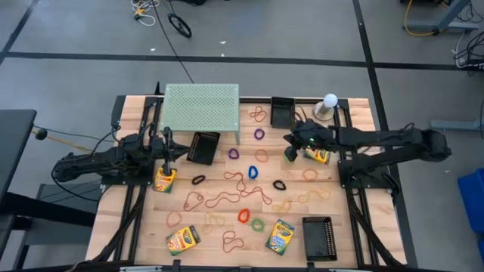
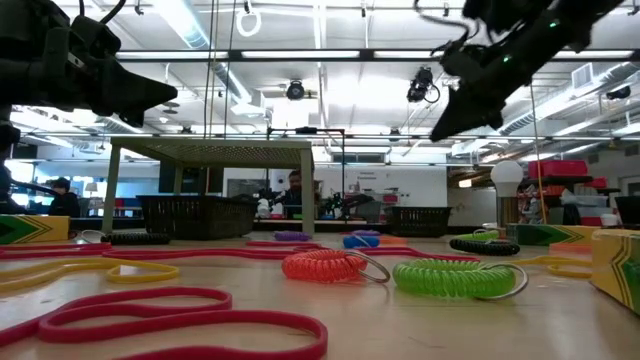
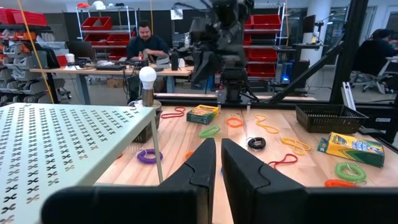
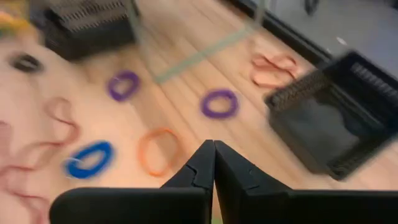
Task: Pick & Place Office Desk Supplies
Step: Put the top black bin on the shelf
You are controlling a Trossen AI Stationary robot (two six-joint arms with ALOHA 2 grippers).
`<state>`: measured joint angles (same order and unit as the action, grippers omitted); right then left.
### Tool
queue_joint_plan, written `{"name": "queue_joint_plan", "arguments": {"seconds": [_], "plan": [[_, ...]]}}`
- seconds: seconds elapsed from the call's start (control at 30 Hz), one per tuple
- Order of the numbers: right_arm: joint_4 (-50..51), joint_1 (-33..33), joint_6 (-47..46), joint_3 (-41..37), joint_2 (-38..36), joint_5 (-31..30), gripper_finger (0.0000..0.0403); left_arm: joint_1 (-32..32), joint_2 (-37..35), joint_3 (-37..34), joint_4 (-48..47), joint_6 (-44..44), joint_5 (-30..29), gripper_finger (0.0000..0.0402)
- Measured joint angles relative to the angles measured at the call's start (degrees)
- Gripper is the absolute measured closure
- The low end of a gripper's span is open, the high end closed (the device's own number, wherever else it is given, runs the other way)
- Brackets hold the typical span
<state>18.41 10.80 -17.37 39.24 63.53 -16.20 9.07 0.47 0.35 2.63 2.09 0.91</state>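
Bands (image 1: 227, 199) lie loose across the tabletop (image 1: 355, 189) with mesh trays (image 1: 319, 238) at its edges, probably as bins, while the right pincer (image 1: 290, 155) hovers above them, fingers together and apparently empty, and the left pincer (image 1: 175, 152), also together, waits beside the green shelf (image 1: 201, 107).

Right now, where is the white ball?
In the high view, the white ball sits at the table's far right edge, beside a black mesh tray.
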Motion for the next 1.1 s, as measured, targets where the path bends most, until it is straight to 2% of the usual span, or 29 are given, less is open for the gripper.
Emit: {"name": "queue_joint_plan", "arguments": {"seconds": [0.07, 0.2, 0.43, 0.57, 0.87, 1.1], "plan": [[0.58, 2.55, 3.30, 1.69, 2.78, 1.08, 0.0371, -0.01, 0.00, 0.01, 0.00, -0.01, 0.00, 0.0366], [0.16, 8.46, 9.97, 4.62, 8.33, 8.10, 0.0339, -0.01, 0.00, 0.01, 0.00, 0.00, 0.00, 0.0366], [5.56, 14.92, 22.48, 12.17, 19.11, 5.47, 0.0277, -0.01, 0.00, 0.00, 0.01, 0.00, 0.00, 0.0366], [7.53, 16.51, 29.33, 15.28, 24.75, 4.42, 0.0259, 0.00, 0.00, -0.01, 0.02, 0.00, 0.00, 0.0366], [8.49, 18.07, 35.77, 18.35, 32.56, 2.27, 0.0273, 0.01, 0.00, 0.01, 0.02, 0.00, 0.00, 0.0366], [8.73, 18.44, 35.71, 18.96, 35.38, 2.64, 0.0336, -0.01, 0.00, 0.01, 0.02, 0.00, 0.00, 0.0366]]}}
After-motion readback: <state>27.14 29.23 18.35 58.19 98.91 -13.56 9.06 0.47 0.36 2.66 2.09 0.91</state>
